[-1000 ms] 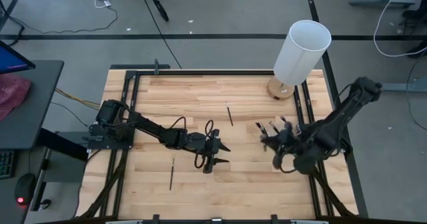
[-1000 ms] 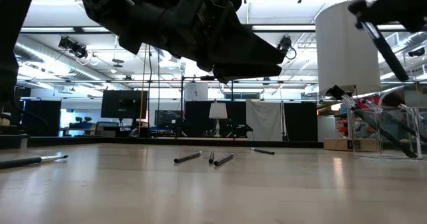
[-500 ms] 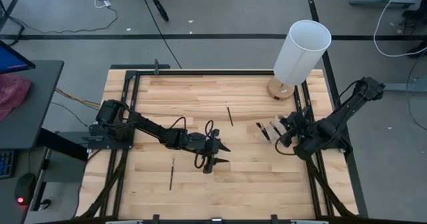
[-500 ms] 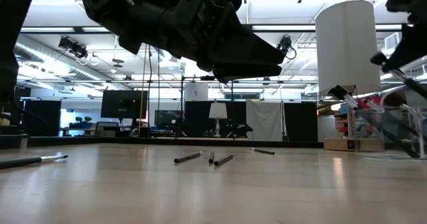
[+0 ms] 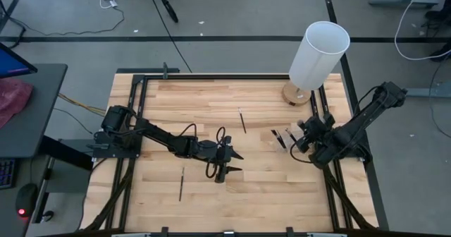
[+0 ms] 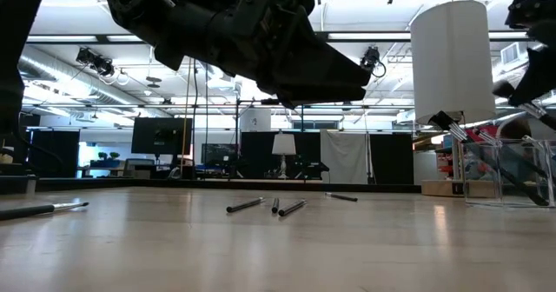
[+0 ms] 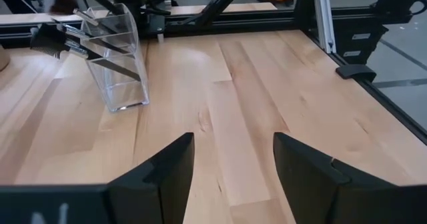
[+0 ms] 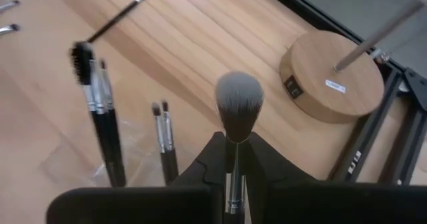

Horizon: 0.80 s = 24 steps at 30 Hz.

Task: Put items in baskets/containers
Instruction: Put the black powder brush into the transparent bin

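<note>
Brushes [image 8: 107, 127] are what this is all about, and they look like easy cargo: thin, stiff, nearly weightless sticks, probably a bit slick on the lacquered handles, with soft bristle heads you wouldn't want squashed. I'd pinch each one mid-handle or just behind the ferrule, never on the tip.

The right gripper [image 8: 230, 177] is clamped on a fluffy round-headed brush [image 8: 238, 104], fingers squeezed together on its handle with the grey head standing up past them. It hangs right over the clear holder [image 7: 119, 64], which sits just beneath and a little ahead of it, already holding several dark brushes that lean at an angle. That holder looks light and tippy to me, so a drop-in should be gentle and fairly vertical, or the thing could slide or topple.

The left gripper [image 5: 227, 163] hovers mid-table with its fingers [image 7: 167, 177] spread apart and nothing between them. Loose brushes lie on the wood around it: one [image 5: 181, 183] off to its outer side, another [image 5: 242, 120] further out ahead, and a few [image 6: 261, 205] show lying flat in the low view. Flat on the boards they're tricky, since they can roll away from a closing finger.
</note>
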Each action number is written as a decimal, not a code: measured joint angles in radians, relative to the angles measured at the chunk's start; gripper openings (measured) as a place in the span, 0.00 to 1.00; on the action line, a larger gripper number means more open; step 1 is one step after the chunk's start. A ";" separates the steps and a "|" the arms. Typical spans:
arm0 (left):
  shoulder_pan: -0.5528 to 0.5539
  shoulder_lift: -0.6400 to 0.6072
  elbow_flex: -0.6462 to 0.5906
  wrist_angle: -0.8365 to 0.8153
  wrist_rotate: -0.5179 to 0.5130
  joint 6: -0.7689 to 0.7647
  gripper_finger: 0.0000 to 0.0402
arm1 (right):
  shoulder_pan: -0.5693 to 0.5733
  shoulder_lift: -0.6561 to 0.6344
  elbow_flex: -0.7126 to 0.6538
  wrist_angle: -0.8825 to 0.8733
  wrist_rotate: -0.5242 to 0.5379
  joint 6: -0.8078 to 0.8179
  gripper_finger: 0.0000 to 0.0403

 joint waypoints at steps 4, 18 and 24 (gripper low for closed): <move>0.000 0.000 0.000 -0.011 0.000 0.000 0.51 | -0.001 0.029 -0.034 0.037 0.032 0.050 0.05; 0.000 0.000 0.000 -0.013 0.000 0.000 0.51 | -0.002 0.076 -0.082 0.124 -0.042 0.114 0.12; 0.000 0.000 0.000 -0.013 0.000 0.000 0.51 | -0.002 0.076 -0.082 0.159 -0.078 0.053 0.19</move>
